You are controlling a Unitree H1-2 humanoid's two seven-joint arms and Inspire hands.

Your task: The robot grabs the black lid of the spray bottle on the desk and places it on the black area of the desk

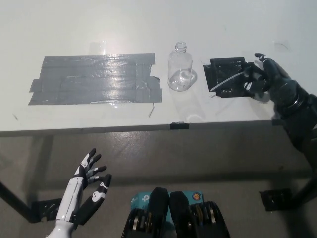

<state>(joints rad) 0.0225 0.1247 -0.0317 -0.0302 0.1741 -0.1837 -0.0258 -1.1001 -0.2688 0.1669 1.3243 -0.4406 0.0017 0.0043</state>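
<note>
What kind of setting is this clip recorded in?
Probably a lab or test workspace, not a home: a plain white desk marked with a grey tape patch and a black tape square, one clear bottle, and a bare concrete-looking floor below.

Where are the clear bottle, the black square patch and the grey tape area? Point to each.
clear bottle (180, 69), head view, on its body.
black square patch (224, 73), head view, on its bare left part.
grey tape area (94, 79), head view, on its middle.
</note>
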